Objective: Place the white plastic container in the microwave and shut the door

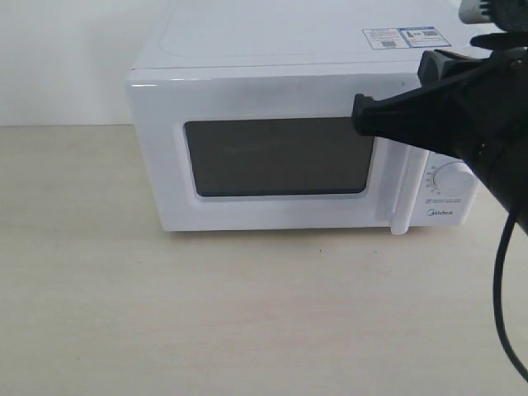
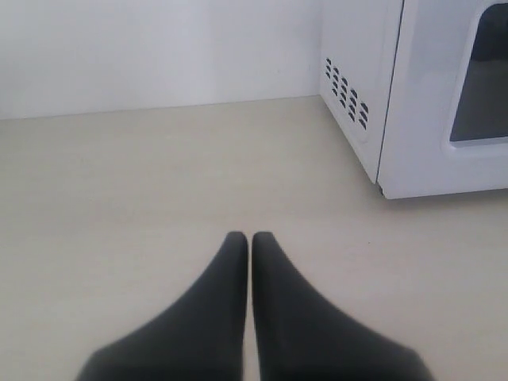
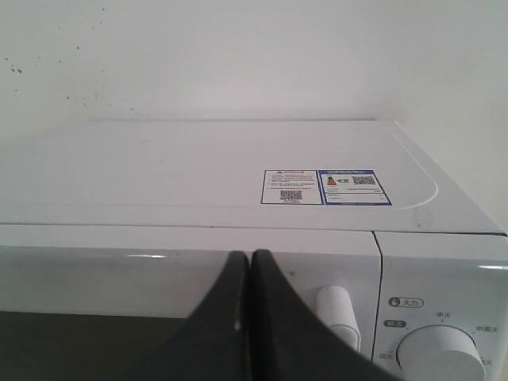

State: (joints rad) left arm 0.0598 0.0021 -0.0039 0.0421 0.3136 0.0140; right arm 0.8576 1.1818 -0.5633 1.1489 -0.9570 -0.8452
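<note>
The white microwave (image 1: 247, 49) stands on the table with its door (image 1: 280, 157) shut; the dark window shows nothing I can make out inside. The white plastic container is out of view. My right gripper (image 1: 359, 115) is shut with nothing in it. Its tips rest at the upper right of the door (image 3: 159, 262), just left of the vertical white handle (image 1: 402, 190). In the right wrist view the right gripper (image 3: 250, 255) sits beside the handle's top (image 3: 337, 313). My left gripper (image 2: 249, 236) is shut and empty, low over bare table to the left of the microwave (image 2: 349, 87).
A round dial (image 1: 452, 179) sits on the control panel right of the handle. A sticker (image 1: 406, 37) lies on the microwave's top. The pale tabletop (image 1: 247, 313) stretches in front and to the left. A white wall stands behind. My right arm's black cable (image 1: 499, 289) hangs at the right edge.
</note>
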